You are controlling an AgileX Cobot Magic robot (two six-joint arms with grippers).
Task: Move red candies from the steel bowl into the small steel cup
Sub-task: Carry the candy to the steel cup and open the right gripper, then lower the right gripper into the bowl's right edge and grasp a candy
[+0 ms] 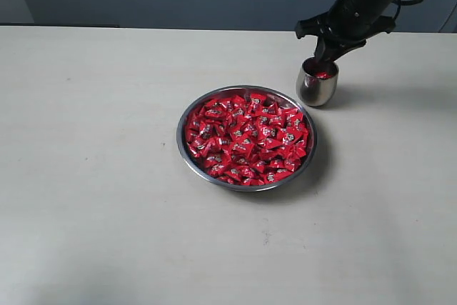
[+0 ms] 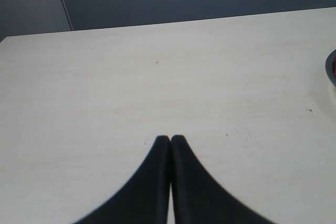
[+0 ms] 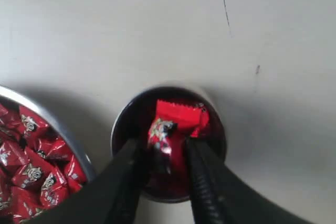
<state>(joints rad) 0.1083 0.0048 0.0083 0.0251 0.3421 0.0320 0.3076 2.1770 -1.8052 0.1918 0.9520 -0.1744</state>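
The right hand point(image 3: 165, 146) hangs over the mouth of the small steel cup point(image 1: 317, 85), its two dark fingers point(image 3: 202, 177) apart with one red candy point(image 3: 161, 132) between them. Whether they pinch it or it lies loose cannot be told. More red wrapping shows inside the cup. The cup stands upright just beside the far right rim of the steel bowl point(image 1: 179, 132), a narrow gap between them. The red candies point(image 1: 246, 137) fill the bowl. The left hand point(image 2: 169, 139), fingers pressed together, hovers over bare pale surface point(image 1: 93, 176) well apart from the cup.
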